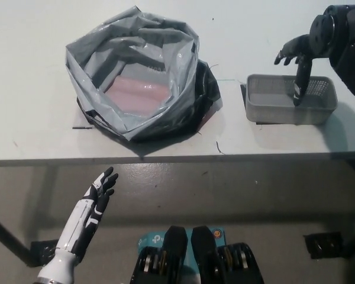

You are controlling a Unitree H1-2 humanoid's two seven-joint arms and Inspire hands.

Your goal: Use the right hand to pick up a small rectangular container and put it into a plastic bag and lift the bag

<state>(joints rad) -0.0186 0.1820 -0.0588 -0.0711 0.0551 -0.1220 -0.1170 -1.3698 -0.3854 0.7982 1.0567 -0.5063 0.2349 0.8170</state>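
Note:
A small grey rectangular mesh container (289, 107) sits on the white table (35, 136) at the right. My black right hand (297, 62) hovers over its far rim, open, one finger reaching down into the container and the others spread behind it. A grey plastic bag (136, 71) stands open at the table's middle left, with a pinkish flat thing (139, 92) showing at its bottom. My white left hand (100, 188) rests open below the table's front edge at the lower left.
The table's front edge (177, 158) runs across the middle of the picture, with grey floor below it. A black table foot (325, 244) shows at the lower right. Bare tabletop lies between the bag and the container.

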